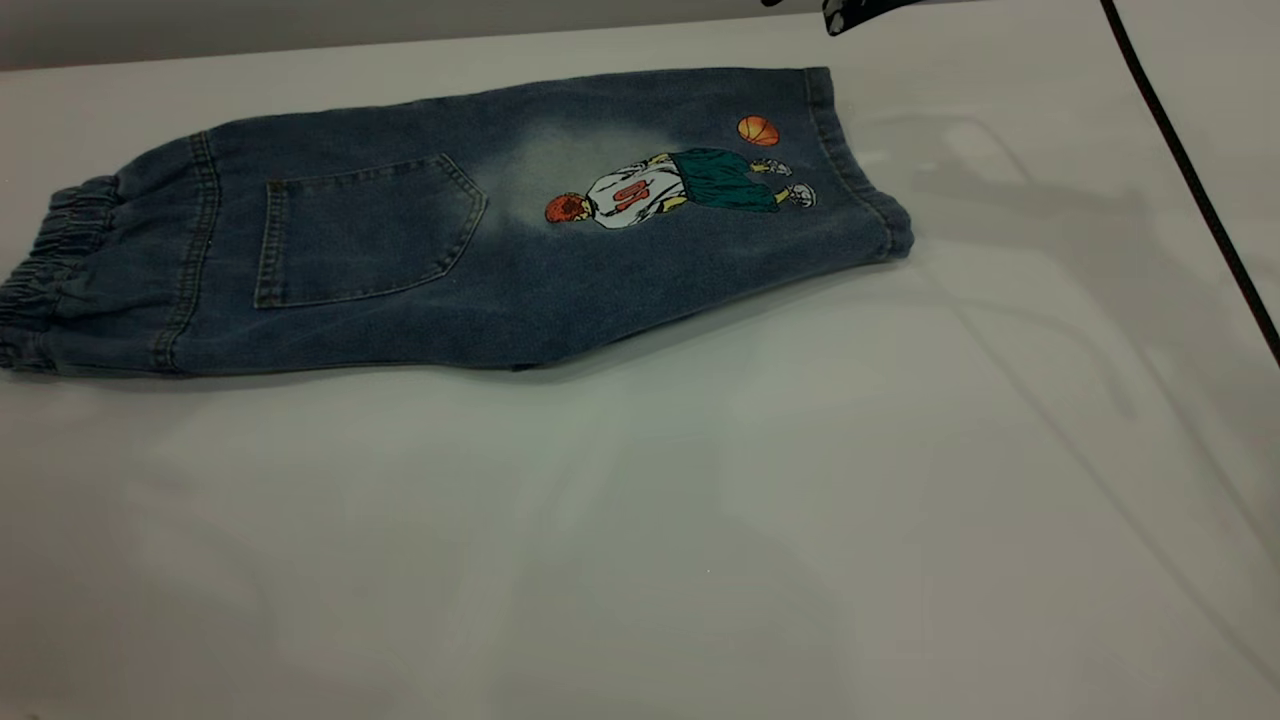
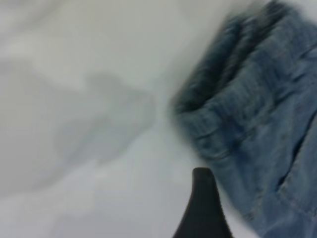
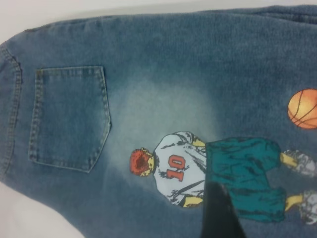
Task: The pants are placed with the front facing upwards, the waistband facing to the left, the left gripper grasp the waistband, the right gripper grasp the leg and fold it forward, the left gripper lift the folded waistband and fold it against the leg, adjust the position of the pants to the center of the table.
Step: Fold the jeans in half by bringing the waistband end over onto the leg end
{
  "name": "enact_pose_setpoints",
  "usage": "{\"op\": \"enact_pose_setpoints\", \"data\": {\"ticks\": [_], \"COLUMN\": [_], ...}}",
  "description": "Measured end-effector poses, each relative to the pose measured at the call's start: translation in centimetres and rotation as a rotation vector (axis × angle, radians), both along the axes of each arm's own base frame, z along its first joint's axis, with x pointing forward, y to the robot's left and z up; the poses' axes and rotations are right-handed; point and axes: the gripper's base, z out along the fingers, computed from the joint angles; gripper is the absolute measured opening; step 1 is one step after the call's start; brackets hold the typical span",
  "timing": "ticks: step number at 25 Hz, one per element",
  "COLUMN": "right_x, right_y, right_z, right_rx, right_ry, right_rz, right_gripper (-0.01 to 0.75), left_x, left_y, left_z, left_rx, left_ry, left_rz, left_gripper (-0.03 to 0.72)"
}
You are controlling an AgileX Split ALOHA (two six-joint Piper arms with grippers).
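**Across the far half of the table: shorts folded lengthwise, second fold not yet made**

Toward 11 o'clock on the table [image 1: 640, 560], the pants [image 1: 420, 250] are seen lying flat and already doubled along their length, with the patch pocket [image 1: 365, 230] uppermost. The long axis runs from 9 o'clock, where the waistband [image 1: 45, 270] is bunched, to 2 o'clock, where the hem of the leg [image 1: 700, 190] with the basketball-player print [image 1: 680, 185] ends.

The left gripper [image 2: 204, 208] is held just beside the waistband; only one dark finger is shown, so whether it is spread or closed cannot be told. The right gripper [image 3: 218, 213] is held over the print, and its state likewise cannot be told.

A risk is judged for the coming fold: if only the top layer of the gathered waistband is pinched, the layers could be pulled apart and the lengthwise fold undone. The denim could also be dragged crooked, leaving the pants off centre
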Motion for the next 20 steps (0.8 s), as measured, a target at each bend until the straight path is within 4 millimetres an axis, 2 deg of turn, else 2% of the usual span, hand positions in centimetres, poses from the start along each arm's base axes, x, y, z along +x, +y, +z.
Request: {"op": "enact_pose_setpoints", "data": {"ticks": [9,12,20], "right_x": [0.0,-0.1,-0.2], "right_y": [0.0,0.1,0.1], "right_z": [0.0,0.0,-0.1], "right_rx": [0.003,0.003,0.001], "right_ry": [0.003,0.005,0.010], "right_rz": [0.003,0.014,0.020], "right_gripper": [0.354,0.354,0.354], "left_x": [2.4,2.5,3.2], "left_y": [1.3,1.5,1.5], "left_z": [-4.3,-5.6,-5.6], "left_rx": [-0.206,-0.198,-0.145], "left_ry": [0.048,0.061,0.002], "left_rz": [-0.136,-0.162,-0.171], "left_gripper": [0.492,0.494,0.575]}}
